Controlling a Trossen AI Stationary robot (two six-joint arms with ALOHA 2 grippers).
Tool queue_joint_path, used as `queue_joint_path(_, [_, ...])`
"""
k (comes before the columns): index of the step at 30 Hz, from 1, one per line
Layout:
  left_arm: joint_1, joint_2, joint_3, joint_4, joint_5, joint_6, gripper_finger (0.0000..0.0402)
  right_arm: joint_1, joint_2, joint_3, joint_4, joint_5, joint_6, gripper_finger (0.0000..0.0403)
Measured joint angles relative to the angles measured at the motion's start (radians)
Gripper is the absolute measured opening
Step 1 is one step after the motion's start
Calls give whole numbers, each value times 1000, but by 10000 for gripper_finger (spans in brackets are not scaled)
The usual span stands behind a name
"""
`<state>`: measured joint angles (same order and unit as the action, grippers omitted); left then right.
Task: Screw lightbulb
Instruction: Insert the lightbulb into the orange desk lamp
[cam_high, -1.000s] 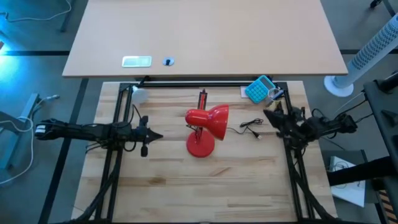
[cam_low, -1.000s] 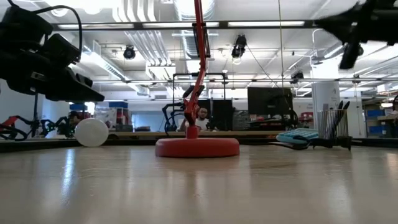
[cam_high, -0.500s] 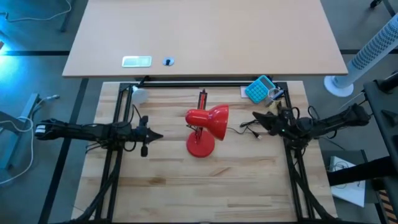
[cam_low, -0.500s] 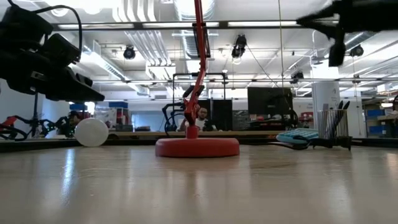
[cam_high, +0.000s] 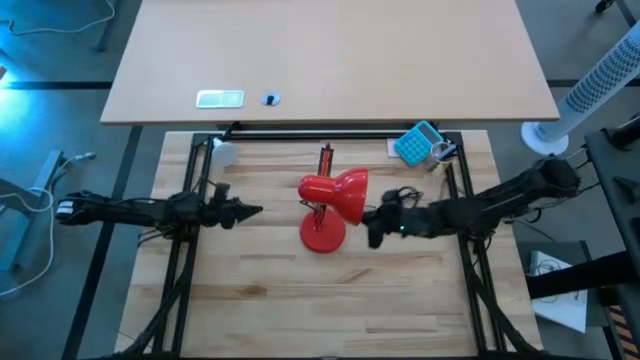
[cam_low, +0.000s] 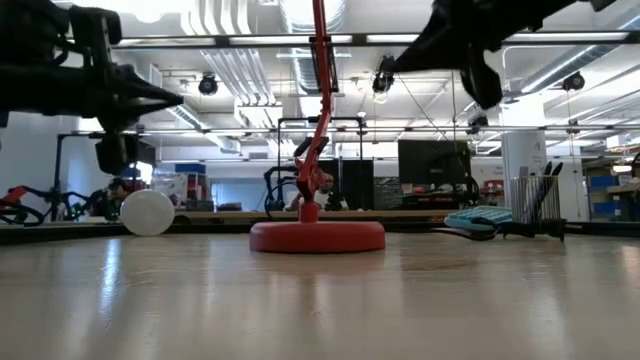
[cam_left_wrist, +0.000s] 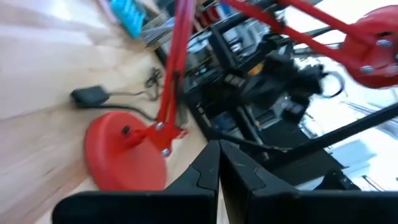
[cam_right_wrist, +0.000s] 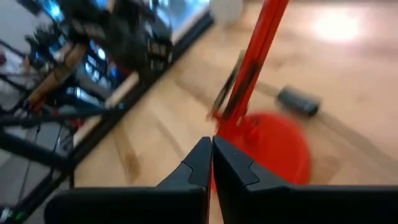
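Overhead, I see the red lamp (cam_high: 330, 205) mid-table on pale planks (cam_high: 300, 300); the lightbulb (cam_high: 223, 153) lies well behind-left of it, the blue calculator (cam_high: 415, 143) behind-right. The right gripper (cam_high: 375, 224), closed and empty, sits just beside its shade. The left gripper (cam_high: 250, 211), pinched shut and empty, waits left. Low down, an office room shows behind the lamp.

Butcher-block bench (cam_high: 330, 290) stands on a grey floor (cam_high: 60, 110). A second pale bench (cam_high: 330, 60) abuts its far edge. White tower fan (cam_high: 600, 85) at far right. Ceiling (cam_low: 250, 70) carries exposed ducts and strip lights; dark monitors (cam_low: 432, 162) stand beyond.
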<state>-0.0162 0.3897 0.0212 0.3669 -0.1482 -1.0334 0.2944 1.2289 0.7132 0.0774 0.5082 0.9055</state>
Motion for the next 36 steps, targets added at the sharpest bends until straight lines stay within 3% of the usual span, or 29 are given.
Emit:
queue_joint_path(3, [0,4,0,49,2,2,0,1,87,35,20,-67,60,9])
queue_joint_path(7, [0,-2,26,79,34,88,0,0,205,91,95,-73,279,9])
queue_joint_path(9, [0,-2,72,35,34,147,0,0,256,126,109,-73,301,9])
queue_joint_path(12, [3,12,182,-145,23,269,0,0,313,169,92,-74,235,9])
queue_joint_path(17, [7,83,413,-619,-56,475,0,0,393,224,56,-99,140,9])
queue_joint_path(21, [8,158,582,-878,-122,556,0,-1,411,256,16,-100,147,9])
queue_joint_path(24, [7,208,671,-983,-124,604,0,-2,403,271,-113,-92,126,9])
queue_joint_path(30, [6,281,755,-1027,-123,633,0,-8,354,272,-375,-35,275,9])
queue_joint_path(36, [7,329,742,-1035,-129,625,0,-7,329,266,-413,-43,182,9])
